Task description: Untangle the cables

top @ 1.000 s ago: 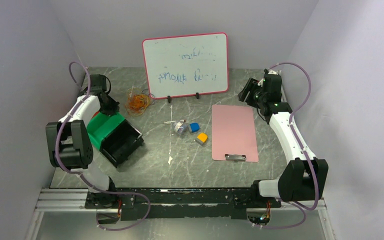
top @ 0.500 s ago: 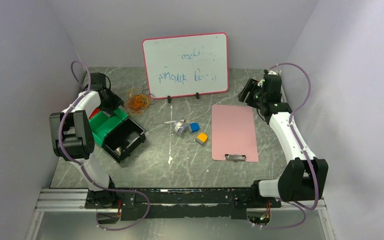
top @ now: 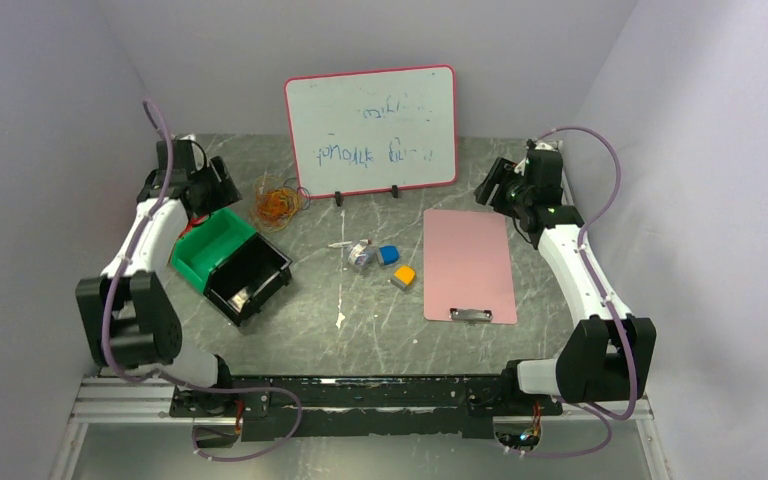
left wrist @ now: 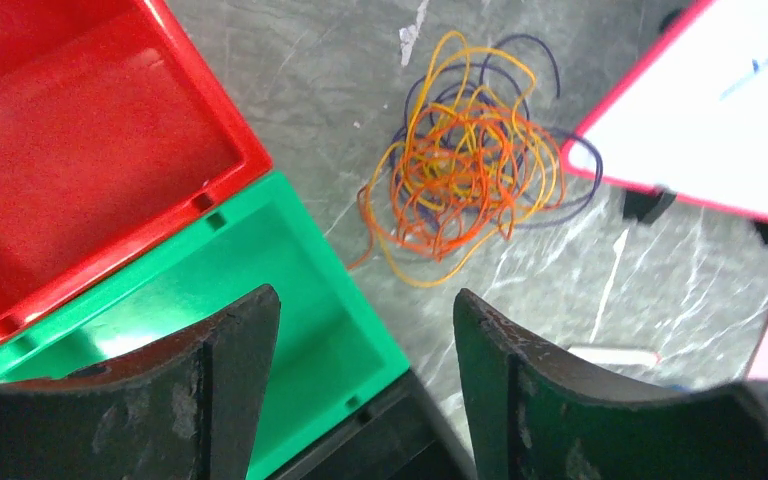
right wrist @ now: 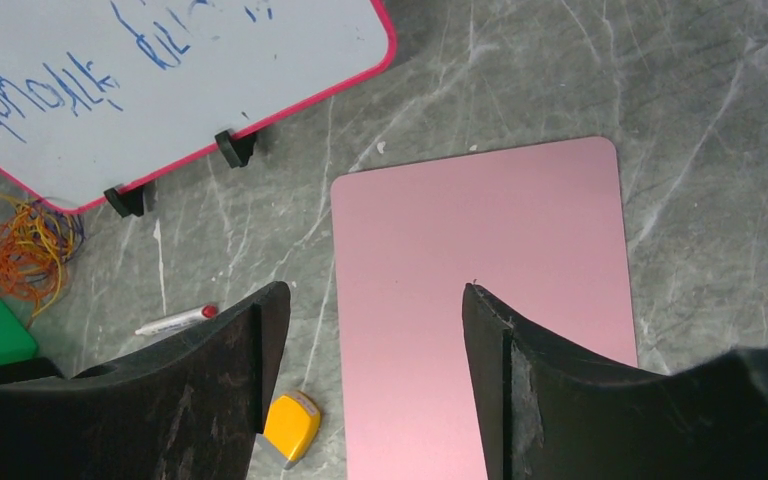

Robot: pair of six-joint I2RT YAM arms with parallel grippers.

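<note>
The cables (top: 278, 203) lie in one loose tangle of orange, yellow and dark purple loops on the table, just left of the whiteboard's foot. In the left wrist view the cables (left wrist: 470, 170) sit beyond the fingertips, untouched. My left gripper (top: 218, 184) hovers left of the tangle, above the corner of the green bin. My left gripper (left wrist: 365, 300) is open and holds nothing. My right gripper (top: 490, 186) is far off at the back right. It (right wrist: 375, 292) is open over the pink clipboard, and the cables (right wrist: 25, 245) show small at that view's left edge.
Red (left wrist: 80, 150), green (top: 210, 245) and black (top: 250, 280) bins stand in a row left of centre. A whiteboard (top: 370, 130) stands at the back. A pink clipboard (top: 468, 265) lies right of centre. A marker (right wrist: 175, 320), a blue block (top: 388, 254) and a yellow block (top: 404, 275) lie mid-table.
My left gripper has gone from shut to open and its wrist has risen, still over the green bin's corner. The bins shifted slightly. The right arm has not moved.
</note>
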